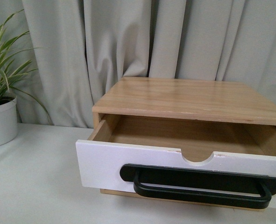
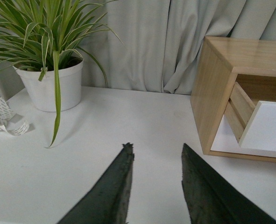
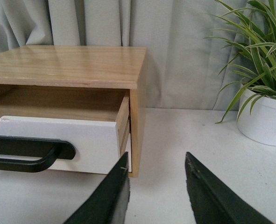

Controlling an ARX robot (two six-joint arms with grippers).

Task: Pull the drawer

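The drawer (image 1: 105, 165), white-fronted with a half-round notch, stands pulled partway out of the light wood cabinet (image 1: 189, 95); its wooden inside shows. A long black bar handle (image 1: 201, 184) runs across its front. In the right wrist view the drawer (image 3: 91, 142) and the handle (image 3: 30, 154) lie close by, and my right gripper (image 3: 156, 161) is open over the table by the cabinet's corner, holding nothing. My left gripper (image 2: 156, 147) is open above the bare table, apart from the cabinet (image 2: 217, 88); the drawer's white side (image 2: 271, 126) shows there. Neither arm shows in the front view.
A potted spider plant (image 1: 0, 93) stands on the white table left of the cabinet, and another potted plant (image 3: 266, 112) stands to its right. A roll of tape (image 2: 7, 119) lies beside the left pot. Grey curtains hang behind everything.
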